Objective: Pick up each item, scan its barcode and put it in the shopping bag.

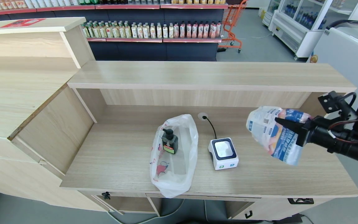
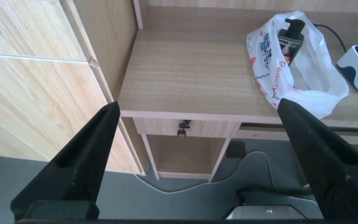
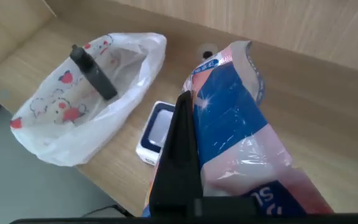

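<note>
Our right gripper (image 1: 281, 122) is clamped on the packet (image 1: 270, 140), holding it in the air over the right end of the counter (image 1: 120, 155), just right of the scanner (image 1: 223, 153). The scanner sits mid-counter. The bag (image 1: 185, 161) lies open just left of it, reaching the front edge, with a bottle (image 1: 169, 141) inside. Our left gripper (image 2: 197, 109) hangs wide open and empty off the counter's front left corner.

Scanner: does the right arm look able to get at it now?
Probably yes: the right pincer holds the packet in the air beside the scanner, with nothing standing between; the shopping bag lies beyond it.
</note>
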Robot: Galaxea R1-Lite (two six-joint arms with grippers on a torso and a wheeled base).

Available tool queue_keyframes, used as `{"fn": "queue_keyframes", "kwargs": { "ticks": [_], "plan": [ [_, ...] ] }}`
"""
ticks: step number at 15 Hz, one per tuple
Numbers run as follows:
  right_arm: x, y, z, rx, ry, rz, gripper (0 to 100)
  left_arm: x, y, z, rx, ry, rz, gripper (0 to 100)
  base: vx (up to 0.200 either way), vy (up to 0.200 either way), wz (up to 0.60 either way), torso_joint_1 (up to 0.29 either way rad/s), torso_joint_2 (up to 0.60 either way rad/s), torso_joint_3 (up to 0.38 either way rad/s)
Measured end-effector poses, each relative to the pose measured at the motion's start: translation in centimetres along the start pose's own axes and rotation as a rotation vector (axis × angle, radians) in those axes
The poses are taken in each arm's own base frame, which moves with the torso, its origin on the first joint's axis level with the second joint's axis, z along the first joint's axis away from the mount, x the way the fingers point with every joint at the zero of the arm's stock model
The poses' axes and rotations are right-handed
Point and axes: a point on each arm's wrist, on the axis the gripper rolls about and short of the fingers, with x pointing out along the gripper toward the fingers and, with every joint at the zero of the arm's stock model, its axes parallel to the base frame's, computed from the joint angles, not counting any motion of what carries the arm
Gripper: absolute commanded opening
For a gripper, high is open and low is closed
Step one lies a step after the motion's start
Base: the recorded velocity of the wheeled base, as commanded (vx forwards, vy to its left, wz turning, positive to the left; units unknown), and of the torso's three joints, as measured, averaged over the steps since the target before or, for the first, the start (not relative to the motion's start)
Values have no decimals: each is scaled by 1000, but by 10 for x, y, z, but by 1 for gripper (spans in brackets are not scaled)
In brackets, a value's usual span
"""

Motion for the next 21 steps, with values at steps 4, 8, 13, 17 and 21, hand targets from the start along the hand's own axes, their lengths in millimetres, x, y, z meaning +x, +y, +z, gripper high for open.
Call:
{"fn": "queue_keyframes", "kwargs": {
  "ticks": [4,8,13,17,21],
  "plan": [
    [13,58,3,287,121,-81,0,0,0,0,0,0,0,100,0,0,0,0,0,0],
    [20,74,20,394,170,-60,0,0,0,0,-4,3,0,100,0,0,0,0,0,0],
    [27,73,35,475,168,-57,0,0,0,0,-2,1,0,100,0,0,0,0,0,0],
    [30,80,36,575,224,-48,0,0,0,0,-3,0,0,100,0,200,0,2,2,2],
    [38,94,39,724,317,-35,0,0,0,0,1,-1,0,100,0,200,0,4,5,0]
  ]
}}
